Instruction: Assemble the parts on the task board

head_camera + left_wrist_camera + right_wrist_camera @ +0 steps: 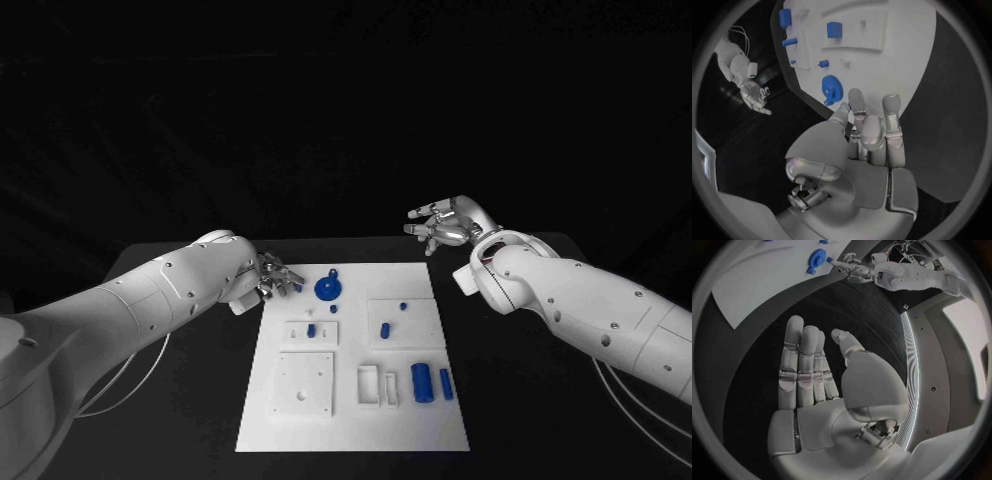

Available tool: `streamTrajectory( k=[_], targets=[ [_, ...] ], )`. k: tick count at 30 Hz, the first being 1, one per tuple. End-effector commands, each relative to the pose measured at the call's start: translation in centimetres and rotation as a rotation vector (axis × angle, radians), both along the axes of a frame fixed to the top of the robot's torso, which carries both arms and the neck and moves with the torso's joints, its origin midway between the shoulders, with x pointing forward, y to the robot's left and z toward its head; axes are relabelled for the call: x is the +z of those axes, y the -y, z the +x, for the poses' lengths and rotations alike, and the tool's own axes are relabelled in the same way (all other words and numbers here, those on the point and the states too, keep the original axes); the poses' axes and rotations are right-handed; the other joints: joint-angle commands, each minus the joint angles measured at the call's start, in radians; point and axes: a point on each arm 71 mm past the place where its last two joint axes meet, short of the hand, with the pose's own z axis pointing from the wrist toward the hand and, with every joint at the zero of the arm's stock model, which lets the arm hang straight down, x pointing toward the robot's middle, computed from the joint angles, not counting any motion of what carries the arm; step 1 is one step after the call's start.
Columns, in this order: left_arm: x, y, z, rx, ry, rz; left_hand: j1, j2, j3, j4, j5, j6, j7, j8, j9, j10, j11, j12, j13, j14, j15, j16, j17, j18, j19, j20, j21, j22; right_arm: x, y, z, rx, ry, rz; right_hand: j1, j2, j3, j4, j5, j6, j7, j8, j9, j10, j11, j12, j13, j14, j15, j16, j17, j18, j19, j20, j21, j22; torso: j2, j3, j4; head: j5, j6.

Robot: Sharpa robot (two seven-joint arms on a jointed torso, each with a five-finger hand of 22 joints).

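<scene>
The left hand [274, 280] hangs over the far left corner of the white board [433, 420], just beside the blue gear [329, 289], so that corner is crowded. The right hand [450, 224] hovers with fingers spread beyond the board's far right corner, over bare black table [534, 420]. Two blue cylinders [423, 382] and white brackets [378, 385] stand on the near right part of the board.
</scene>
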Motion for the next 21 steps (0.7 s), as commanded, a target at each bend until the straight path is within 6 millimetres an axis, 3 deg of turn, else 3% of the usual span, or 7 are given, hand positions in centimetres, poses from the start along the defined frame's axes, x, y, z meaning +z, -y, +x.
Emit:
streamTrajectory(
  k=[1, 7, 13, 14, 15, 16, 21],
  targets=[
    [-0.78, 0.04, -0.31, -0.01, -0.038, 0.004, 0.006, 0.009, 0.003, -0.01, 0.016, 0.004, -0.001, 0.002, 0.0, 0.013, 0.003, 0.003, -0.001, 0.001, 0.004, 0.005, -0.001, 0.02, -0.001, 0.009, 0.005, 0.022, 0.0, -0.11, -0.02, 0.013, -0.001, -0.005, 0.012, 0.002, -0.002, 0.006, 0.008, -0.007, 0.001, -0.001, 0.0, -0.007, 0.002, -0.001, -0.003, -0.003, 0.003, -0.004, -0.001, -0.004, 0.035, 0.006, 0.0, -0.005, -0.001, 0.0004, -0.0004, 0.001, 0.001],
    [-0.8, -0.03, -0.32, -0.011, -0.042, 0.002, 0.01, 0.022, 0.016, -0.023, 0.055, 0.002, 0.0, 0.002, 0.0, 0.013, 0.004, 0.002, -0.001, 0.001, 0.005, 0.006, -0.001, 0.021, -0.002, 0.009, 0.007, 0.022, -0.01, -0.06, -0.01, 0.012, -0.001, -0.006, 0.012, 0.002, -0.002, 0.006, 0.008, -0.007, 0.001, -0.001, 0.0, -0.007, 0.002, -0.001, -0.003, -0.003, 0.003, -0.004, -0.001, -0.004, 0.035, 0.006, 0.0, -0.005, 0.0, 0.0005, 0.0002, 0.002, 0.001],
    [-0.83, 0.0, -0.34, -0.014, -0.048, 0.002, 0.015, 0.034, 0.051, -0.065, 0.127, 0.0, 0.002, 0.003, 0.002, 0.012, 0.004, 0.002, -0.002, 0.001, 0.005, 0.007, -0.002, 0.023, -0.002, 0.01, 0.009, 0.022, -0.02, -0.04, 0.01, 0.011, -0.001, -0.004, 0.011, 0.002, -0.003, 0.007, 0.008, -0.008, 0.001, -0.001, 0.0, -0.007, 0.002, -0.001, -0.003, -0.003, 0.003, -0.004, -0.001, -0.004, 0.034, 0.006, 0.0, -0.005, 0.0, 0.0006, 0.0005, 0.002, 0.001],
    [-0.84, 0.0, -0.34, -0.015, -0.049, 0.003, 0.018, 0.039, 0.068, -0.077, 0.116, 0.001, 0.002, 0.003, 0.003, 0.012, 0.005, 0.002, -0.002, 0.001, 0.005, 0.007, -0.002, 0.023, -0.003, 0.01, 0.009, 0.022, -0.02, -0.03, 0.01, 0.011, -0.001, -0.004, 0.011, 0.002, -0.003, 0.008, 0.009, -0.01, 0.001, -0.001, 0.0, -0.007, 0.002, -0.001, -0.003, -0.003, 0.003, -0.004, -0.001, -0.004, 0.034, 0.006, 0.0, -0.006, 0.0, 0.0004, 0.0004, 0.002, 0.001],
    [-0.84, 0.0, -0.34, -0.015, -0.049, 0.004, 0.032, 0.047, 0.099, -0.092, 0.027, 0.0, 0.002, 0.001, 0.001, 0.012, 0.004, 0.0, -0.003, 0.001, 0.004, 0.008, 0.0, 0.023, -0.003, 0.009, 0.01, 0.023, -0.02, -0.03, 0.01, 0.011, -0.001, -0.004, 0.011, 0.002, -0.003, 0.008, 0.009, -0.01, 0.001, -0.001, 0.0, -0.007, 0.002, -0.001, -0.003, -0.003, 0.003, -0.004, -0.001, -0.004, 0.034, 0.006, 0.0, -0.006, 0.0, 0.0003, 0.0006, 0.002, 0.001],
    [-0.84, 0.0, -0.34, -0.015, -0.049, 0.006, -0.044, -0.007, 0.248, -0.098, 0.015, 0.007, 0.005, 0.003, 0.001, 0.013, 0.008, 0.0, -0.002, 0.0, 0.006, 0.009, 0.0, 0.025, -0.003, 0.013, 0.014, 0.023, -0.02, -0.02, 0.01, 0.011, -0.001, -0.004, 0.011, 0.002, -0.003, 0.008, 0.009, -0.01, 0.001, -0.001, 0.0, -0.007, 0.002, -0.001, -0.003, -0.003, 0.003, -0.004, -0.001, -0.004, 0.034, 0.006, 0.0, -0.006, 0.0, 0.0003, 0.0005, 0.002, 0.001],
    [-0.83, -0.06, -0.31, -0.011, -0.046, 0.013, -0.025, -0.007, 0.304, -0.092, 0.016, 0.014, 0.003, 0.007, 0.012, 0.016, 0.004, 0.001, -0.002, 0.004, 0.006, 0.012, 0.004, 0.027, -0.002, 0.012, 0.02, 0.024, -0.03, -0.01, 0.01, 0.012, -0.001, -0.003, 0.012, 0.001, -0.004, 0.008, 0.009, -0.017, 0.002, -0.001, -0.001, -0.007, 0.002, -0.001, -0.003, -0.003, 0.003, -0.004, -0.001, -0.004, 0.034, 0.006, 0.0, -0.006, 0.0, 0.0002, 0.0004, 0.002, 0.0]
  ],
)
